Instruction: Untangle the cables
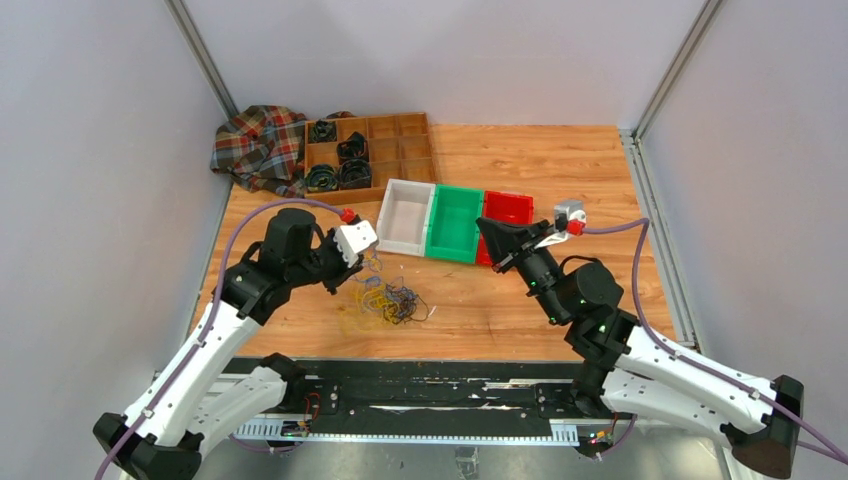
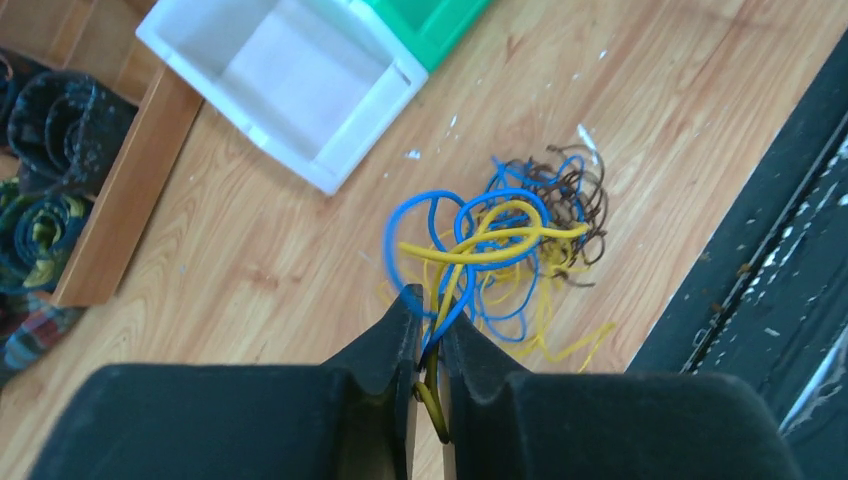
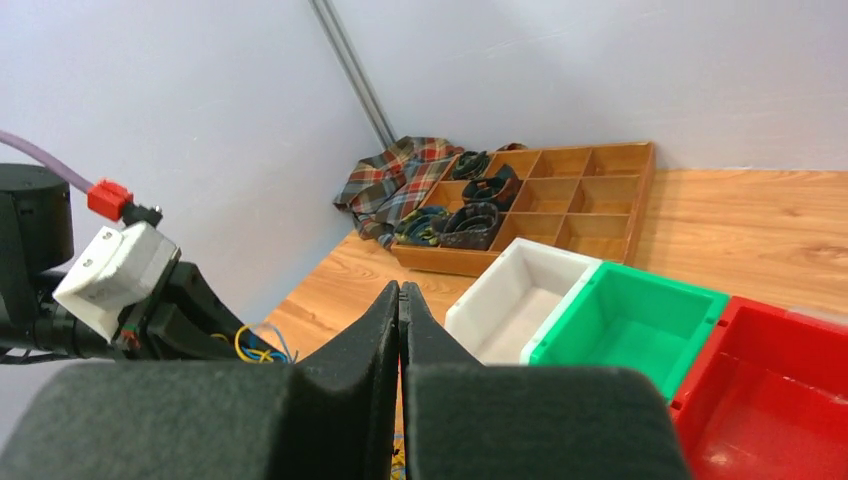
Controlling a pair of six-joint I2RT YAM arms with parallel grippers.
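The cables (image 1: 390, 300) are a loose tangle of thin yellow, blue and dark wires on the wooden table, in front of the left arm. In the left wrist view the cables (image 2: 500, 235) spread out just beyond my left gripper (image 2: 430, 300). Its jaws stand only a sliver apart, with a yellow and a blue strand pinched between them and lifted off the heap. In the top view the left gripper (image 1: 360, 262) hangs just left of the tangle. My right gripper (image 3: 400, 290) is shut with nothing in it. It is raised near the bins, right gripper (image 1: 483, 224) apart from the wires.
A white bin (image 1: 405, 217), a green bin (image 1: 453, 222) and a red bin (image 1: 508, 208) stand in a row behind the tangle. A wooden compartment tray (image 1: 395, 150) with black coiled bundles and a plaid cloth (image 1: 258, 145) lie at the back left. A black rail (image 1: 430, 385) runs along the near edge.
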